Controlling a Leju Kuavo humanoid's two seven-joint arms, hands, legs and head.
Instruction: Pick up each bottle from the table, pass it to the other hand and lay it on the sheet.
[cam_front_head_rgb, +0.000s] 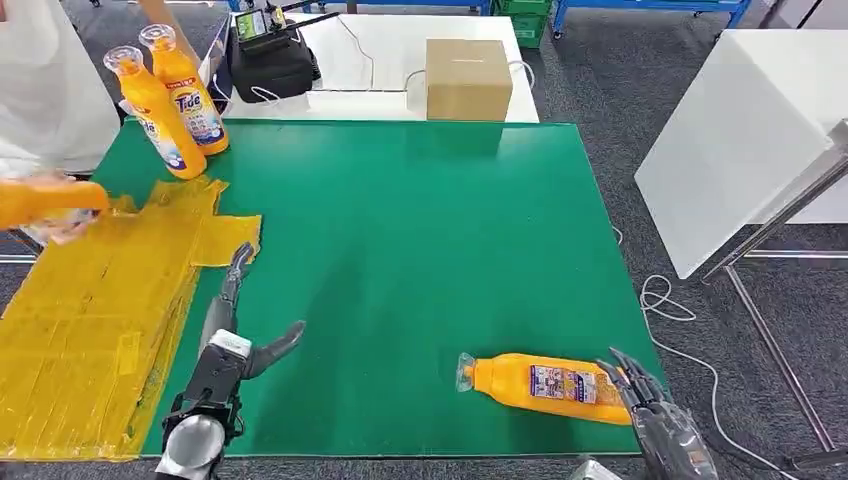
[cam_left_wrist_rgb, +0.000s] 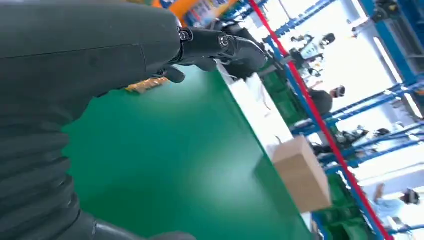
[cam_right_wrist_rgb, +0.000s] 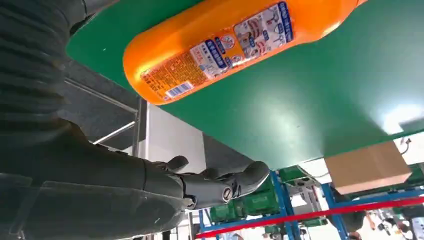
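left arm: enters from below at the left, forearm angled up and slightly right.
left hand: holds nothing; fingers straight and pointing forward, thumb splayed out to the right.
right arm: only the wrist shows at the lower right corner.
right hand: holds nothing; fingers spread, tips pointing forward-left.

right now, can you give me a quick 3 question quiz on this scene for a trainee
1. True or false: the right hand already grips the lying bottle.
2. How many bottles stand upright at the mat's far left corner? A) one B) two C) three
3. Fill in: the yellow sheet lies on the mat's ___ side, by the left hand.

Key
1. False; the hand is open at the bottle's base.
2. B; two upright bottles.
3. Left.
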